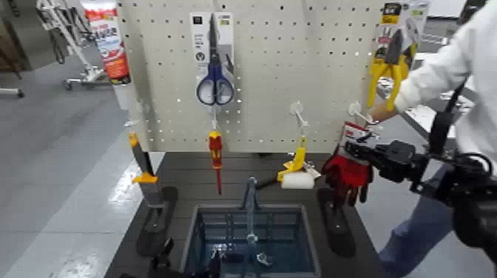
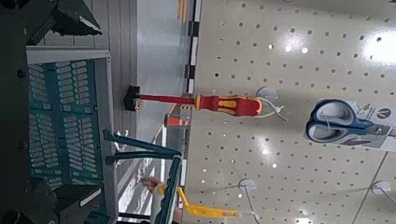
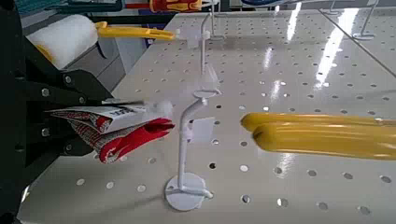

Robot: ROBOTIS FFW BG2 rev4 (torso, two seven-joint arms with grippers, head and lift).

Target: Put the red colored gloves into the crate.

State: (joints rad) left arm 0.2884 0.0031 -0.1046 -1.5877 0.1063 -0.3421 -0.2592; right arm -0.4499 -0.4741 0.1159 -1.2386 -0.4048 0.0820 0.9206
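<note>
In the head view, the right gripper (image 1: 360, 151) clamped the red colored gloves (image 1: 347, 170) at centre right, beside the pegboard (image 1: 296, 66); the crate (image 1: 194, 236) sat at bottom centre.

In the left wrist view, the crate (image 2: 65, 103) filled the left side; the left gripper's opening could not be told.

In the right wrist view, the gloves (image 3: 117, 131) lay pinched at centre left, near a white hook (image 3: 187, 149).

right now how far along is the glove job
Early to midway. Done: the right gripper has closed on the red gloves by their card header, beside the pegboard hook. In hand: the gloves hang from the gripper in front of the pegboard. Left: carrying them over the crate, which holds no gloves, and releasing. The left gripper is out of clear view, low near the crate.
</note>
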